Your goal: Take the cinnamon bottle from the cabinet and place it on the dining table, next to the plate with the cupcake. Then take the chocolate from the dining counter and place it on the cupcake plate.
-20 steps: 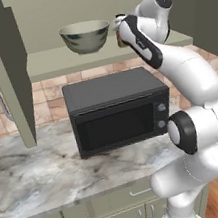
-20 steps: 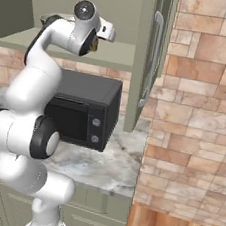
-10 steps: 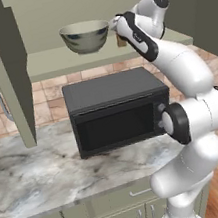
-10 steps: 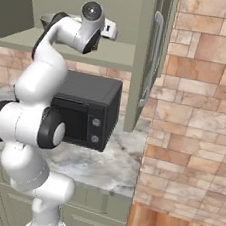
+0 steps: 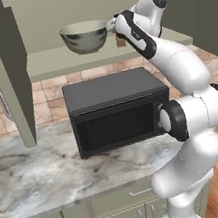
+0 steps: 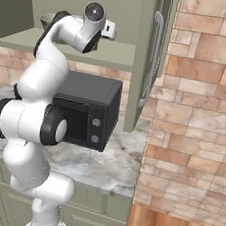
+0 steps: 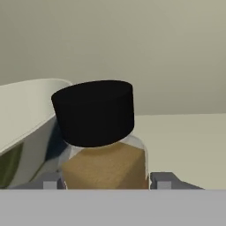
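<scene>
From the left base view I see my arm reaching up into the open cabinet, the fingers (image 5: 115, 28) at the level of the cabinet shelf (image 5: 47, 66), right at the cinnamon bottle (image 5: 119, 40), of which only a small brown sliver shows behind the wrist. A patterned bowl (image 5: 85, 36) stands on the same shelf just to the left of the fingers, close to the bottle. Below them a black microwave (image 5: 116, 109) sits on the marble tabletop (image 5: 37, 179). From the right base view the hand hides the fingers, so I cannot judge them from here; the bowl's rim (image 6: 46, 19) peeks out beyond my upper arm, the microwave (image 6: 92, 112) is directly beneath the hand, and the open cabinet door (image 6: 150, 54) hangs off to the right with a brick wall (image 6: 196, 106) past it. In the hand view the bottle (image 7: 103, 145) stands upright between the two fingertips (image 7: 164, 180), black cap on top and brown powder below, with one grey tip at each side of the glass. They look close against it, though I cannot tell whether they are pressing on it. The bowl's curved wall (image 7: 26, 114) is just to the left of the fingers, touching or nearly touching the bottle.
</scene>
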Controlling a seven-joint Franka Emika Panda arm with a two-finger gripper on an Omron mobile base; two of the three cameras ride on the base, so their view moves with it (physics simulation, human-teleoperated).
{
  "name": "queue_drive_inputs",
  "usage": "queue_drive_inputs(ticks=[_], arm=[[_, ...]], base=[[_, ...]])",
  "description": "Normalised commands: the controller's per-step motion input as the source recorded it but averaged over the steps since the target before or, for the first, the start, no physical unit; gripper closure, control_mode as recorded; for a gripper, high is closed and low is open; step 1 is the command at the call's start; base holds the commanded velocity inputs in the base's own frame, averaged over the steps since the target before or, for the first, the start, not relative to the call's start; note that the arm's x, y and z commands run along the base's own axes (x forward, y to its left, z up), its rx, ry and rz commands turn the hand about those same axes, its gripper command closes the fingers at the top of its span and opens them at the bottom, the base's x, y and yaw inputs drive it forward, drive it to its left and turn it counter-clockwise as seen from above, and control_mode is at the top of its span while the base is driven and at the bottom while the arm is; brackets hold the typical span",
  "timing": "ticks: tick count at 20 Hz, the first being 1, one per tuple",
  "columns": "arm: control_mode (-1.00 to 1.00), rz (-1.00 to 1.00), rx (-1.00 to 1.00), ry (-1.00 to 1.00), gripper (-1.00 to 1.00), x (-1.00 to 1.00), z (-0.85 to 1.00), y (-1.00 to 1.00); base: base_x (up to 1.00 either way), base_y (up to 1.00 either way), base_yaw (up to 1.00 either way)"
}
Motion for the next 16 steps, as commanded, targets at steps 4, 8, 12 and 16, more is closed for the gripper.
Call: queue_drive_inputs(ticks=[4, 8, 12, 16], arm=[[-1.0, 0.01, 0.0, 0.02, 1.0, -0.04, 0.0, 0.03], [-1.0, 0.0, 0.0, -0.04, 1.0, -0.86, 0.0, 0.0], [-1.0, 0.0, -0.05, -0.14, 1.0, -1.0, 0.0, 0.19], [-1.0, 0.0, -0.04, -0.17, 1.0, -1.0, 0.01, 0.26]], base=[[0.0, 0.0, 0.0], [0.0, 0.0, 0.0], [0.0, 0.0, 0.0], [0.0, 0.0, 0.0]])
